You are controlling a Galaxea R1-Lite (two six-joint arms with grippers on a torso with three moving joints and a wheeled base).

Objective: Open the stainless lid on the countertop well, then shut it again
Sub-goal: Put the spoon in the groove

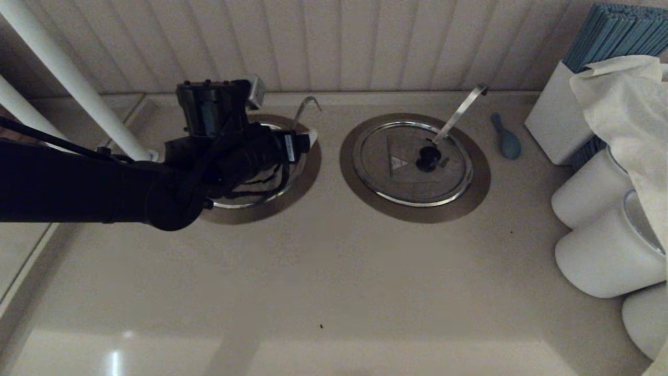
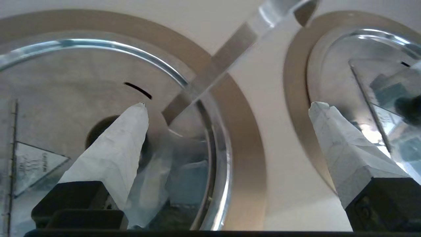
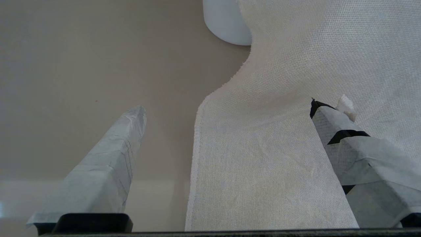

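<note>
Brushed-steel stainless lid [image 2: 82, 82]: black knob [image 2: 97, 130] sits under one finger of the wide-spread left gripper [image 2: 227, 108], not centred between them; right gripper [image 3: 227, 105], also spread, hangs over the cloth [image 3: 279, 158].

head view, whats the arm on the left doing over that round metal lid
The left gripper hangs open just above the stainless lid, one fingertip near its black knob but not gripping it. The lid lies flat and shut on the countertop well, with the thin hooked rod poking out at its back edge. The twin lid beside it is shut too. The right gripper sits open off to the side by a white cloth.
</note>
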